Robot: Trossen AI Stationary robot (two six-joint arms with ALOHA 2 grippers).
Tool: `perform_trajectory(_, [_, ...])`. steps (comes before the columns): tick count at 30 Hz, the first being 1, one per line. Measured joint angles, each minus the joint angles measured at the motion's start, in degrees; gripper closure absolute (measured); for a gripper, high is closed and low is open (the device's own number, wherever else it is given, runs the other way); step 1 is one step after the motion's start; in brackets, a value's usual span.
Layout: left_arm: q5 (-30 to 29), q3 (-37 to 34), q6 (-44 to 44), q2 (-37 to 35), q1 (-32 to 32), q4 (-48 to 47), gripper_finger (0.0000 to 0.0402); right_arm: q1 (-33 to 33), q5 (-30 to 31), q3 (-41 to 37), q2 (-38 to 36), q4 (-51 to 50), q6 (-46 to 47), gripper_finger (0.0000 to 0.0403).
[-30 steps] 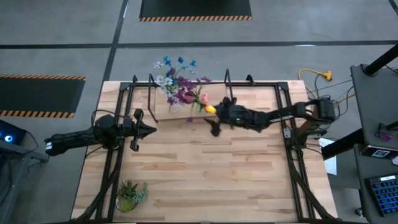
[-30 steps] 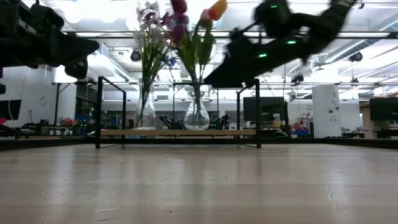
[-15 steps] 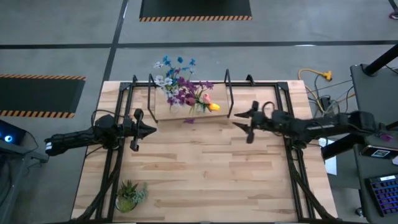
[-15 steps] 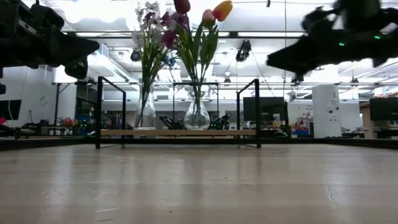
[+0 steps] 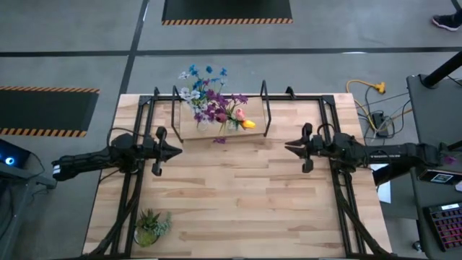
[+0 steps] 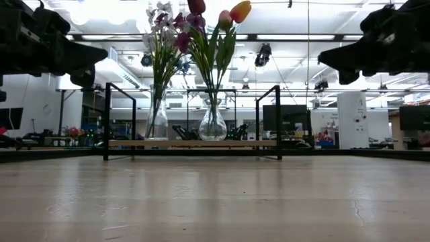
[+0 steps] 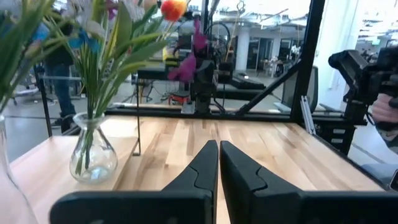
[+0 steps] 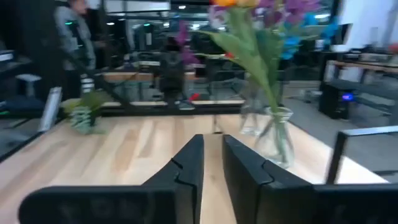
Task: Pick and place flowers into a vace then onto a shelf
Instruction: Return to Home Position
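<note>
Standing in vases on shelf (image 5: 220, 132), flowers (image 5: 213, 101), left claw (image 5: 175, 151) together, right claw (image 5: 289, 146) nearly together

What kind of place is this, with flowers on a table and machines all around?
Probably a robotics lab or workshop. Two dark robot arms reach over a wooden table; the concrete floor has hazard-striped mats; workbenches and monitors fill the big open room behind the flowers.

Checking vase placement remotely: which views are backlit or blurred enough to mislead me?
Low view: ceiling lights glare behind the flowers; both arms are silhouettes, though the vases on the shelf read clearly. Right wrist view: soft throughout, the vase smeared. Left wrist view: sharp, bright windows behind. High view: even light, no glare.
</note>
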Motion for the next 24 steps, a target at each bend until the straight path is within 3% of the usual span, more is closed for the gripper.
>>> perform_trajectory(15, [-3.1, 0.0, 0.2, 0.0, -0.1, -1.9, 0.0402, 0.0, -1.5, 0.0, -16.2, -21.8, -1.4, 0.0376])
perform_trajectory(24, [-3.0, 0.0, 1.5, 0.0, -0.1, -1.3, 0.0402, 0.0, -2.8, 0.0, -25.0, -25.8, -0.4, 0.0376])
